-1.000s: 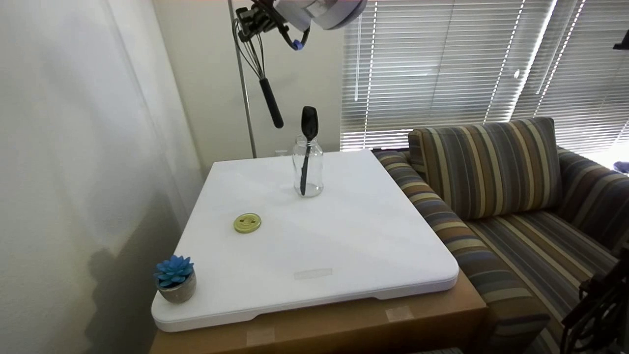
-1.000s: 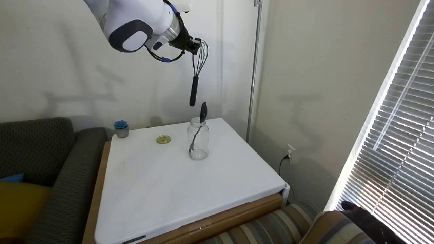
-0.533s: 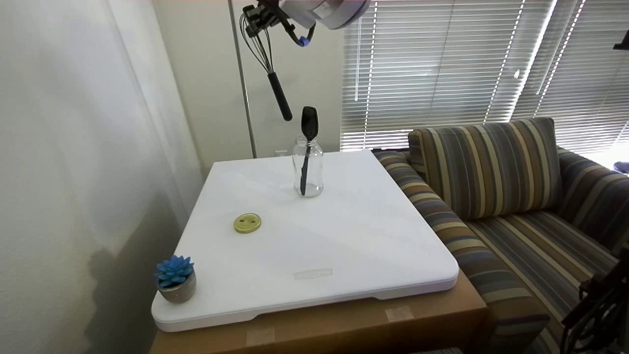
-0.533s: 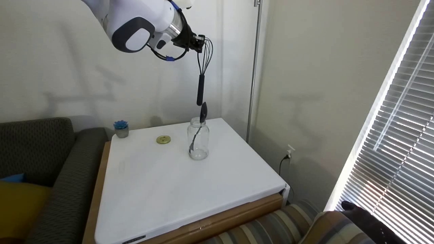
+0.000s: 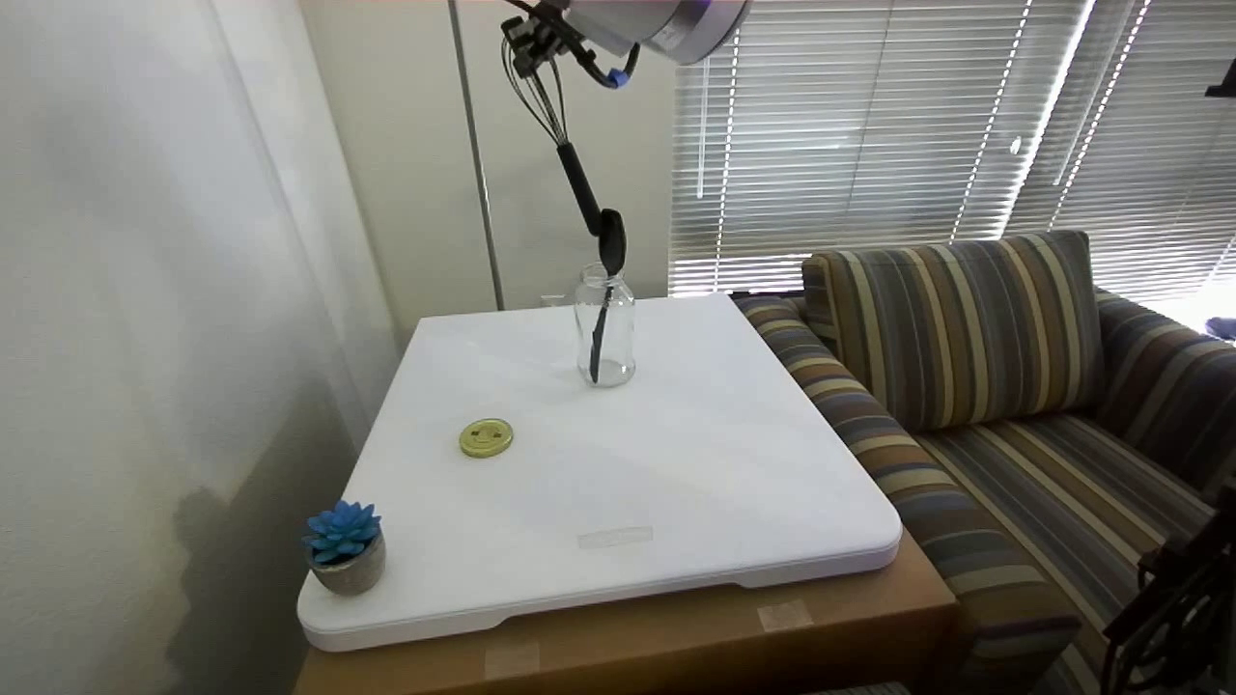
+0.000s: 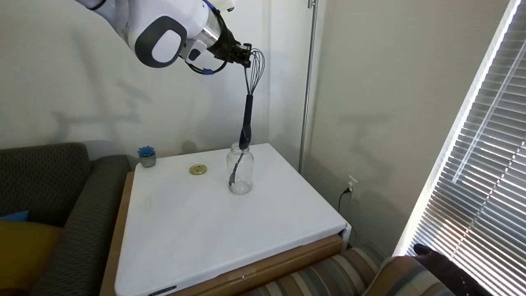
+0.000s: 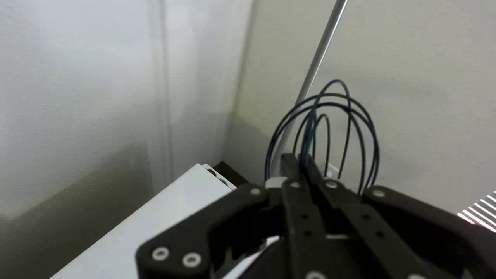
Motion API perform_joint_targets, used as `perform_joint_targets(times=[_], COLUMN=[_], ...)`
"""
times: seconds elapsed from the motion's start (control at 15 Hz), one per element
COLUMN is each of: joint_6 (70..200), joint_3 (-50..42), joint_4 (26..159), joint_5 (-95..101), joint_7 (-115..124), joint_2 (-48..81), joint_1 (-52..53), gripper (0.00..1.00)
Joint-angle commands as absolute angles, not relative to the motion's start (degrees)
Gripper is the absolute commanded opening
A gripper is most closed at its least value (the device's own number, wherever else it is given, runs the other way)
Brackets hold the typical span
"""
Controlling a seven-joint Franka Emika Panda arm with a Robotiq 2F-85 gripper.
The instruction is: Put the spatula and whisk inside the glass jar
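Observation:
My gripper (image 7: 303, 164) is shut on the wire loops of the whisk (image 7: 307, 144). In both exterior views the gripper (image 5: 526, 50) (image 6: 247, 55) is high above the table. The whisk hangs tilted with its black handle (image 5: 577, 183) (image 6: 248, 111) pointing down. The spatula (image 5: 613, 246) (image 6: 245, 139) stands leaning in the glass jar (image 5: 623, 333) (image 6: 247, 172), handle inside, oval head above the rim. The whisk's handle end overlaps the spatula's head in both exterior views and appears to touch it, above the jar mouth. Jar and spatula do not show in the wrist view.
A gold lid (image 5: 486, 437) (image 6: 198, 169) lies on the white table (image 5: 676, 463) (image 6: 193, 230). A potted blue plant (image 5: 346, 550) (image 6: 147, 157) stands at a corner. A metal pole (image 5: 480, 183) (image 6: 309, 90) and walls stand behind. A striped armchair (image 5: 956, 338) borders the table.
The gripper and whisk have moved right in both exterior views, over the jar. The whisk's handle end now meets the spatula's head, which has shifted slightly. The jar has not moved.

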State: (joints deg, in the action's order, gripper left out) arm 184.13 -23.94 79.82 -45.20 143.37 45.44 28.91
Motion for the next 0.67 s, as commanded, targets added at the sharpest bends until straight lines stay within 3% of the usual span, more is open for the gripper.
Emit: perform_joint_targets(times=[0.0, 0.6], joint_6=[181.0, 176.9], joint_3=[-29.9, -35.7], joint_4=[82.6, 82.7], joint_5=[-45.9, -50.4], joint_7=[148.3, 149.4], joint_2=[44.5, 45.2], joint_1=[33.6, 38.6], gripper=[0.01, 0.01])
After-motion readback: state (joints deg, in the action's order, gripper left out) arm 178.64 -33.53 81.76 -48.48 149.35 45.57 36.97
